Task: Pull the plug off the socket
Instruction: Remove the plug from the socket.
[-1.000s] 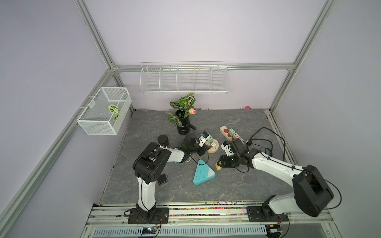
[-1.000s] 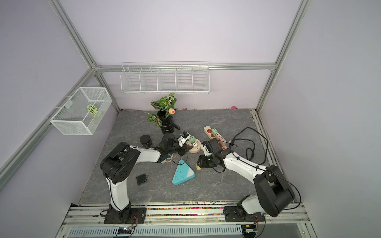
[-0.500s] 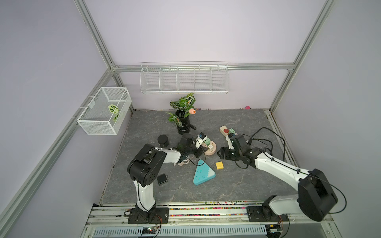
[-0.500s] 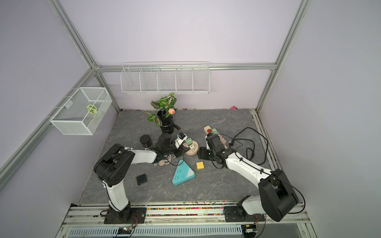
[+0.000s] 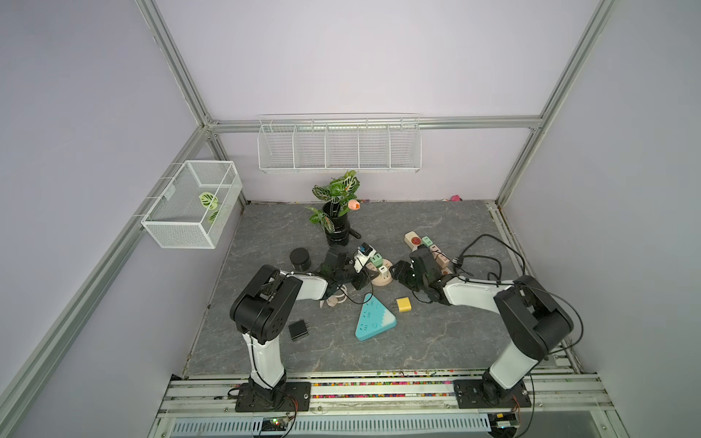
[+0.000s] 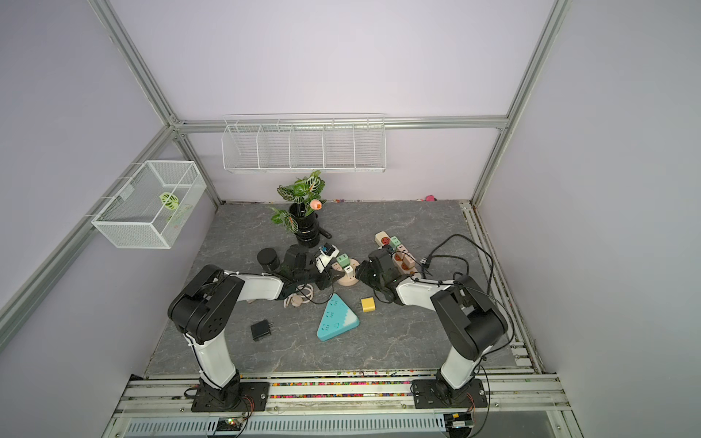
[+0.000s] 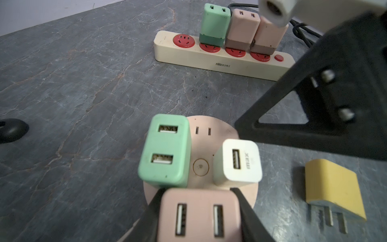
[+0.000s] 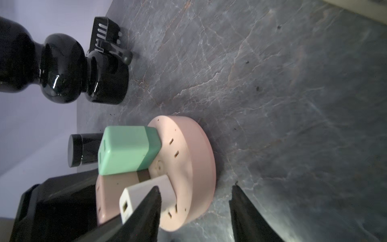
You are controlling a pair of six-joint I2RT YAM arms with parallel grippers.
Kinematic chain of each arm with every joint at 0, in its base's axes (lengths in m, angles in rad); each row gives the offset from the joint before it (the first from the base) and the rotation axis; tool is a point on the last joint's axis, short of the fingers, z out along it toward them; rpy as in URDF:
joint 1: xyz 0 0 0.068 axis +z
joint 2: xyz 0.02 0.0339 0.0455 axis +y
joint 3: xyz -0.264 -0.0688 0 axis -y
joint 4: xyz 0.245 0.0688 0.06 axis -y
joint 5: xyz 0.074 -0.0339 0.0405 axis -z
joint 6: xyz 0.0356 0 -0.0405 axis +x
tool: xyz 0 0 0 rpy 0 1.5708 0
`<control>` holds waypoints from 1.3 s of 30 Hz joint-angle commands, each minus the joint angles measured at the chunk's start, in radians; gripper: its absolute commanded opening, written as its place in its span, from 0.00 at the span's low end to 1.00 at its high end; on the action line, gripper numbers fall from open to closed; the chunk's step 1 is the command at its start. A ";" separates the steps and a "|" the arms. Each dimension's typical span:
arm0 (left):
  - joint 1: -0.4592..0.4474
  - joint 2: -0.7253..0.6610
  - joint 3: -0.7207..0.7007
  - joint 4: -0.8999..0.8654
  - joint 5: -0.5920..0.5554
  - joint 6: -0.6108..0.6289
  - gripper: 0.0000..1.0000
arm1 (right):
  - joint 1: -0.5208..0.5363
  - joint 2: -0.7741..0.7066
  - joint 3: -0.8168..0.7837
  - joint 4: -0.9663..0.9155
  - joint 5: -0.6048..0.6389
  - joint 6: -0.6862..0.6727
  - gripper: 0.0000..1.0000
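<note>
A round pink socket (image 7: 211, 130) lies on the grey table with a green plug (image 7: 165, 150), a white plug (image 7: 240, 161) and a pink plug (image 7: 199, 213) standing in it. My left gripper (image 7: 198, 190) is shut on the pink plug, one finger on each side. My right gripper (image 8: 195, 186) is open at the socket's (image 8: 188, 163) other side. One finger is by the white plug (image 8: 146, 192) and the other stands off the rim over the table. In both top views the two grippers (image 5: 360, 278) (image 6: 362, 271) meet at the socket (image 5: 381, 278).
A yellow plug (image 5: 403, 305) lies loose near a blue triangular socket (image 5: 373, 320). A cream power strip (image 7: 209, 58) holds three plugs behind my right arm. A black vase with a plant (image 5: 337, 227), a black jar (image 5: 300, 258) and a black adapter (image 5: 298, 330) are nearby.
My right gripper let go of the yellow plug on the table, opened, and moved over to the round socket. My left gripper kept its hold on the pink plug.
</note>
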 commanded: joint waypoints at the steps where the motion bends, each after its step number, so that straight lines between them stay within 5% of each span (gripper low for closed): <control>1: 0.007 0.059 -0.052 -0.220 -0.017 -0.025 0.00 | 0.007 0.053 -0.057 0.200 -0.002 0.094 0.58; 15: 0.007 0.075 -0.045 -0.220 -0.014 -0.026 0.00 | 0.022 0.191 -0.095 0.481 -0.006 0.178 0.48; 20: 0.007 0.077 -0.049 -0.219 -0.015 -0.029 0.00 | 0.024 0.208 -0.119 0.553 0.003 0.190 0.36; 29: 0.007 0.066 -0.054 -0.205 -0.014 -0.045 0.00 | 0.024 0.233 -0.144 0.620 0.018 0.188 0.00; 39: 0.025 0.034 -0.070 -0.157 0.038 -0.090 0.00 | 0.024 0.266 -0.168 0.700 0.029 0.194 0.00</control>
